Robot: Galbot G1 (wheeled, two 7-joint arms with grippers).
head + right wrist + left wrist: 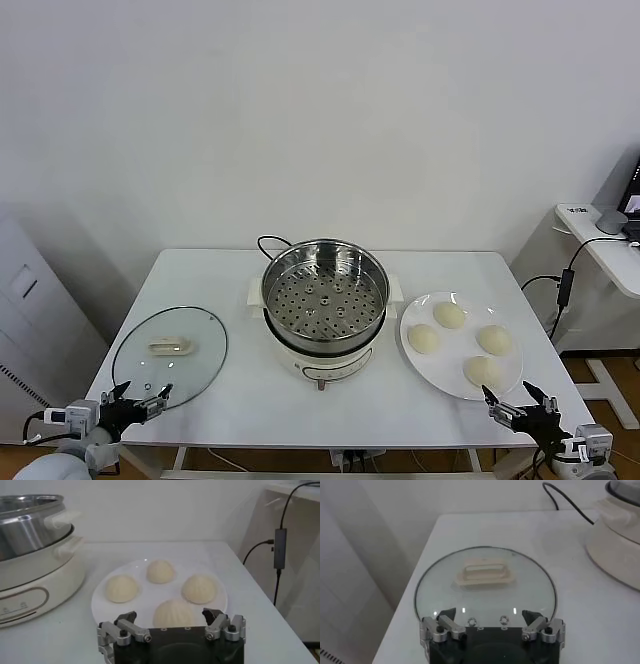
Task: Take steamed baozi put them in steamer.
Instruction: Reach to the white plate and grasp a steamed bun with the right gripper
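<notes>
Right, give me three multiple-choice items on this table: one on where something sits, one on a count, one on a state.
1. Where does the glass lid lie?
A. on the steamer
B. on the table, on the robot's left of the steamer
C. on the plate

2. How many baozi are on the plate?
A. two
B. three
C. four

3. What is in the steamer?
A. nothing
B. one bun
C. the lid

Answers:
1 B: the head view shows the lid flat on the table, near the left gripper.
2 C: four buns sit apart on the white plate, ahead of the right gripper.
3 A: its perforated bottom is bare.
</notes>
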